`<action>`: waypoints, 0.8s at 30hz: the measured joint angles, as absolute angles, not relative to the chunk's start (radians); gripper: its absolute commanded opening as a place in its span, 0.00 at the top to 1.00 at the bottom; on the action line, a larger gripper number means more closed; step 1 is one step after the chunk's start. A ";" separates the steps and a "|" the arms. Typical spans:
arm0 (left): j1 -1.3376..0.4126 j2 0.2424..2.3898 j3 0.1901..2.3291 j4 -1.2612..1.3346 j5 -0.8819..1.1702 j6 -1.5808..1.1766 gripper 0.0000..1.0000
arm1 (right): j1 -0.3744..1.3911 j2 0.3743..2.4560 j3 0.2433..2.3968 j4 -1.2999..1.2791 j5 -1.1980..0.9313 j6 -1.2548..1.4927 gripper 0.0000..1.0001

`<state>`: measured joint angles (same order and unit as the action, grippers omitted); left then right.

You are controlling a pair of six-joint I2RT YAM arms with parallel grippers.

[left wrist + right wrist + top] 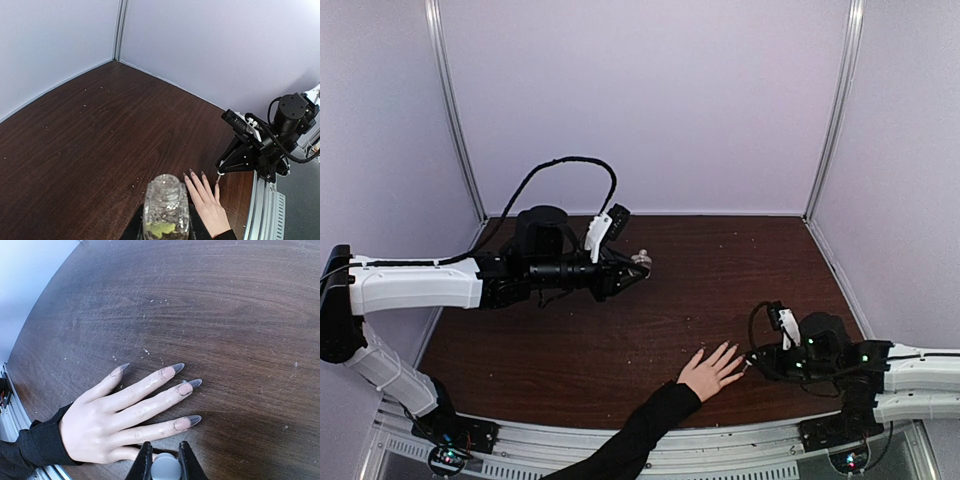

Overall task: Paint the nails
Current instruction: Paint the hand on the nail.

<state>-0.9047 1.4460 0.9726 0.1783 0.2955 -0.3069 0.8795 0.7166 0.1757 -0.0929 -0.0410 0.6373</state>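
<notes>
Pinches a white-capped brush (165, 468) in the closed right gripper (164, 454) just beside the nails (193, 420), spread flat on the table (225, 315) for reach, and holds the glass bottle (166, 200), clamped in the shut left gripper (634, 270), aloft, probably clear of the strokes.

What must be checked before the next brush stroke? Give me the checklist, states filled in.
1. Hand flat on the table, fingers spread: ok.
2. Right gripper shut on the brush: ok.
3. Left gripper shut on the bottle, well away from the hand: ok.
4. Brush tip lined up on a nail: cannot tell, hidden or too small.
5. Nails all in view: ok, all five show.
</notes>
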 measured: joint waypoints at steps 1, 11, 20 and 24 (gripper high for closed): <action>-0.905 1.446 0.973 0.178 0.295 -0.307 1.00 | 0.879 0.710 0.176 -0.100 -0.034 0.638 1.00; -0.905 1.446 0.973 0.178 0.296 -0.307 1.00 | 0.879 0.737 0.176 -0.126 -0.001 0.644 1.00; -0.905 1.446 0.973 0.178 0.295 -0.307 1.00 | 0.879 0.723 0.176 -0.156 0.020 0.657 1.00; -0.905 1.446 0.973 0.178 0.295 -0.307 1.00 | 0.879 0.655 0.176 -0.167 0.023 0.657 1.00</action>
<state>-0.9047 1.4460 0.9726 0.1780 0.2955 -0.3065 0.8795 0.6552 0.1761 -0.1665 0.0235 0.6575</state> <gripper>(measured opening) 0.216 0.150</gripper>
